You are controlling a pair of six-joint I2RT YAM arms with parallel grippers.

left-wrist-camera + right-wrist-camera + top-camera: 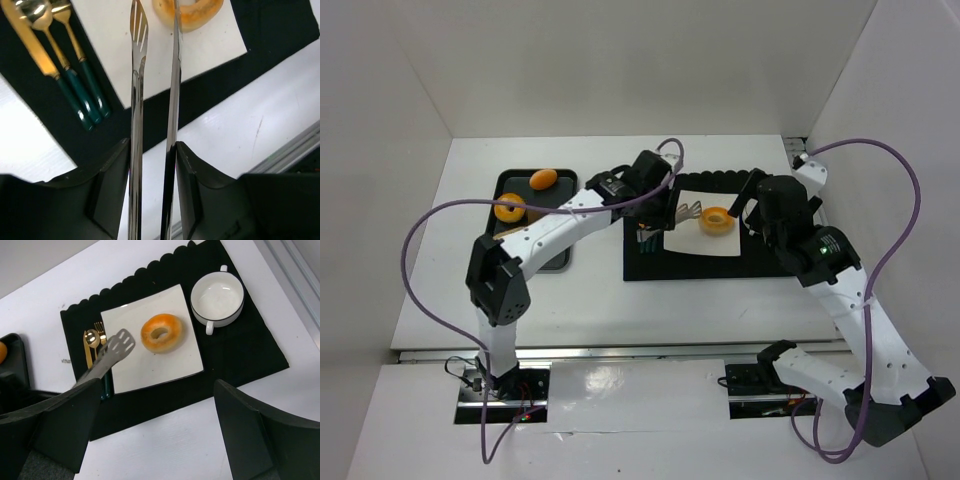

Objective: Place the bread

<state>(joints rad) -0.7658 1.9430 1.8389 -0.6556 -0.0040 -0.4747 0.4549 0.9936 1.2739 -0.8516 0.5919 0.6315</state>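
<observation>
One ring-shaped bread (718,220) (161,333) (187,12) lies flat on the white square plate (695,242) (150,371). A second ring-shaped bread (510,208) sits in the dark tray (557,258) at the left. My left gripper (655,195) (152,146) is shut on metal tongs (136,100) (107,357). The tong arms stand slightly apart with their tips just left of the plated bread, and they grip nothing. My right gripper (760,205) (157,387) hovers open over the mat's right end, holding nothing.
A black placemat (650,262) carries the plate, gold cutlery with green handles (75,85) (92,342) on its left and a white two-handled cup (217,297) on its right. A small solid orange bun (542,179) lies at the tray's far end.
</observation>
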